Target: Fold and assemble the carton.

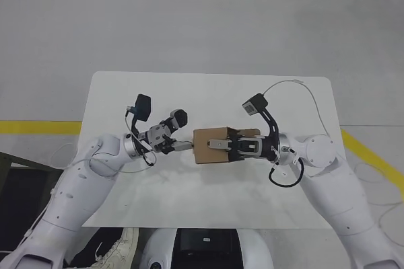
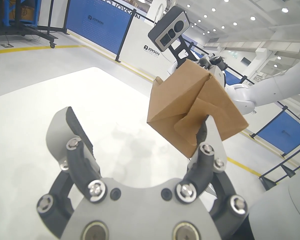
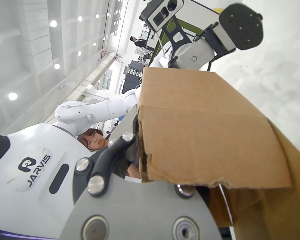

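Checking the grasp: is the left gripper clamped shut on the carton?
No, the left gripper is open, with just one fingertip touching the carton's folded end.

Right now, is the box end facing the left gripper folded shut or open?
Shut: in the left wrist view the box's flaps lie folded flat across that end, meeting along a seam.

AT THE TABLE: One brown carton (image 1: 211, 145) and one white table (image 1: 209, 195). Two robot arms, the left arm (image 1: 87, 175) and the right arm (image 1: 330, 168); two grippers, the left gripper (image 1: 181, 132) and the right gripper (image 1: 219, 144); two black wrist cameras, the left camera (image 1: 143, 107) and the right camera (image 1: 254, 104).
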`<state>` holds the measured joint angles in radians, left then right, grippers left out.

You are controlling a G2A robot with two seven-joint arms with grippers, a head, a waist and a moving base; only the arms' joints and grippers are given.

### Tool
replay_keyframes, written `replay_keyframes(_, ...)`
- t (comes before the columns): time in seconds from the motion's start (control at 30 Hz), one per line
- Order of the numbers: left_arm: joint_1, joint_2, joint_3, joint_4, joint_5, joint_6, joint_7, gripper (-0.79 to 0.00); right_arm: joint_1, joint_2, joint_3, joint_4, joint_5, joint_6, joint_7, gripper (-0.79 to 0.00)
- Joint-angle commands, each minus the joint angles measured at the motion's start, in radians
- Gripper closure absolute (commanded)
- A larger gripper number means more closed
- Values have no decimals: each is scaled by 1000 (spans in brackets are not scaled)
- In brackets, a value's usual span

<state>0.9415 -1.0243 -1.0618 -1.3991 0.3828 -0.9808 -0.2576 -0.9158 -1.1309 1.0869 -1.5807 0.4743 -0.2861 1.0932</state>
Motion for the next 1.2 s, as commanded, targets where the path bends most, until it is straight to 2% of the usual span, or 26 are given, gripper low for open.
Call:
replay_keyframes(0.0, -1, -2, 3, 1, 1, -3, -2, -785, 1, 0, -1, -1, 0, 0, 2, 0)
replay_keyframes(1.17, -8, -18, 3, -5, -6, -19, -19, -785, 15, -12, -26, 22, 18, -7, 17, 0)
